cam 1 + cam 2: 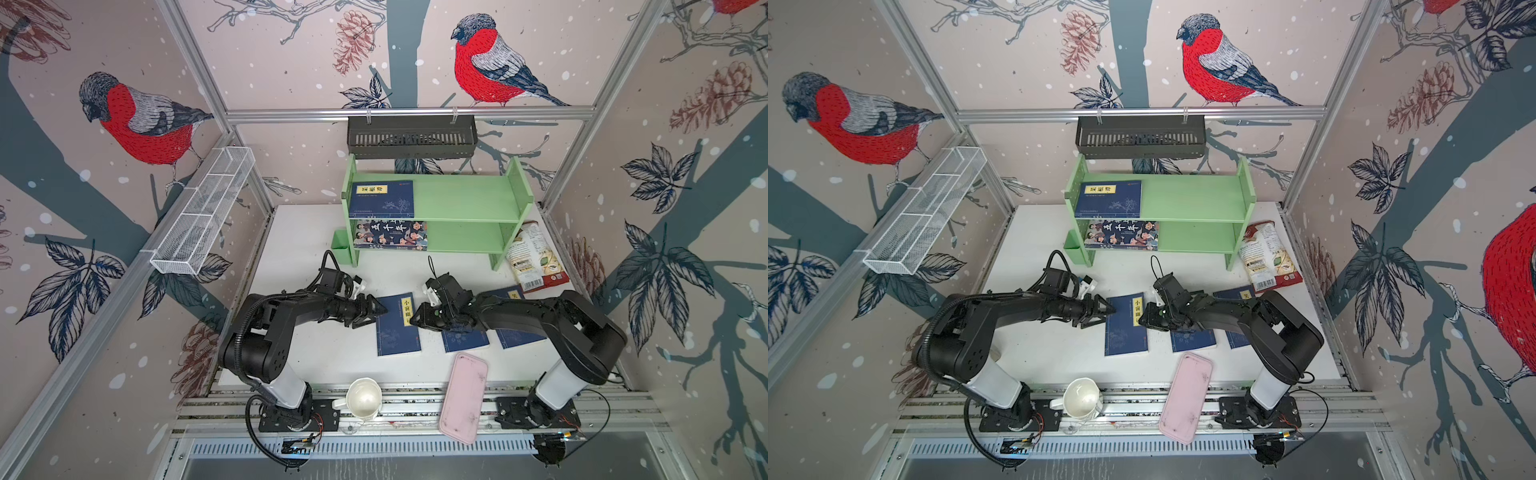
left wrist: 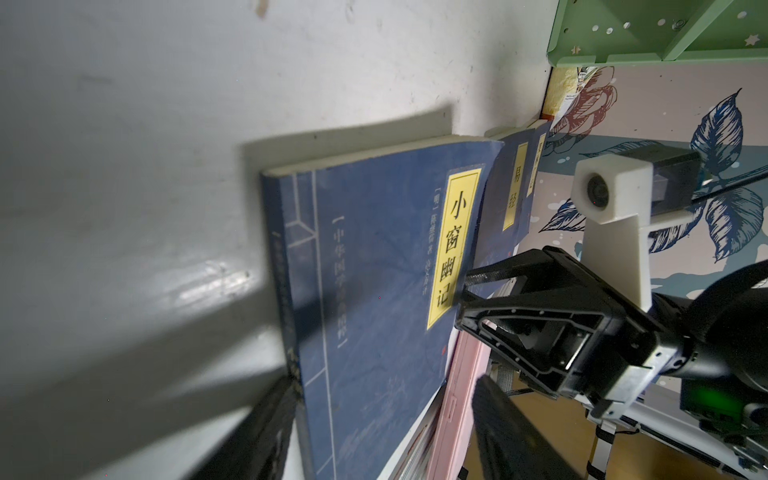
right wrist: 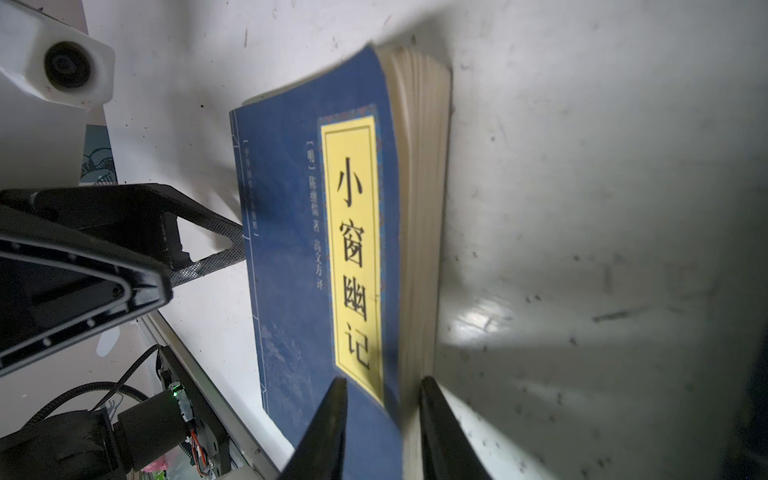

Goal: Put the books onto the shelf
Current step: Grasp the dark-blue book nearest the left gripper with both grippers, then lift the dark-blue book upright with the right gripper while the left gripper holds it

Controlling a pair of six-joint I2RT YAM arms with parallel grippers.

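A navy book [image 1: 397,332] [image 3: 291,249] with a yellow label lies on the white table between both arms. My right gripper [image 1: 415,320] [image 3: 382,382] is part open at the book's page edge, which is raised a little off the table. My left gripper [image 1: 376,316] [image 2: 384,386] stands open at the spine side, one fingertip touching that edge. Two more navy books [image 1: 465,340] [image 1: 515,338] lie partly under the right arm. On the green shelf [image 1: 469,199], a navy book [image 1: 381,198] lies on the upper tier and the cartoon book [image 1: 390,235] on the lower.
A pink tray [image 1: 463,397] and a white mug [image 1: 364,399] sit at the table's front edge. A snack bag [image 1: 534,257] lies right of the shelf. A black basket [image 1: 411,137] hangs above the shelf, and a white wire basket [image 1: 203,212] hangs on the left wall.
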